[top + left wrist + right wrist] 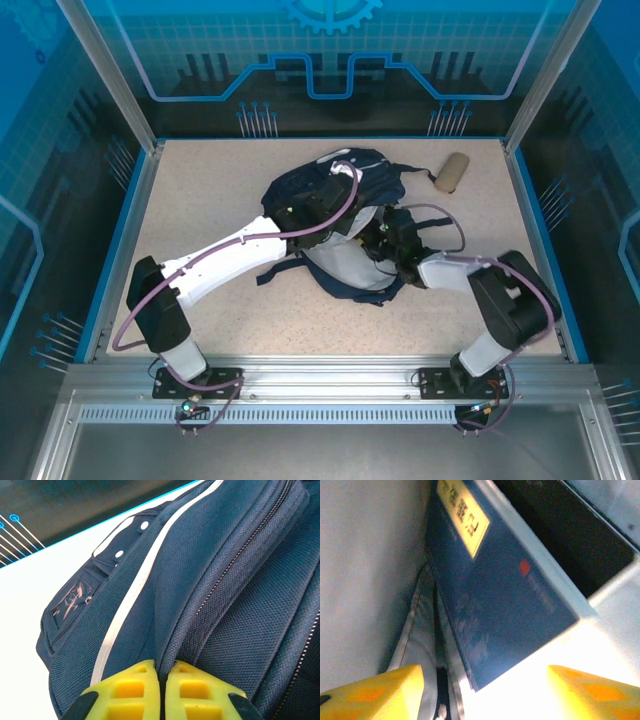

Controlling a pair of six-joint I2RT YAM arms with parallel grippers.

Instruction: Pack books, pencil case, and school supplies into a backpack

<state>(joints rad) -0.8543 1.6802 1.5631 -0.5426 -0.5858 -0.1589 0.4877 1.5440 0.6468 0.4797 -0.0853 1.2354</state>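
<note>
From the top camera, the backpack [350,168] lies in the middle of the bench [200,200], with its mouth toward the arms. The pale inside shows at the mouth. The pencil case [452,172] lies on the bench, near the far right corner and right beside the end of a backpack strap. It looks small, soft and light. I think a pinch across its middle would pick it up best.

From the left wrist camera, the left tool [161,682] is clenched on a fold of the backpack cloth, right beside a zip [235,560]. The white stripe [132,600] runs up the bag. The bag is soft and floppy, so I think the mouth will sag if nobody holds it up.

From the right wrist camera, the right tool [485,695] is inside the backpack. Its fingers [390,690] stand wide apart with nothing between them. A navy book [500,600] with a pale label [465,515] leans against the pale lining [365,555]. It looks thin, smooth and a bit bendy, so it is best held by an edge. Something dark sits behind it, but I cannot tell what.
</note>
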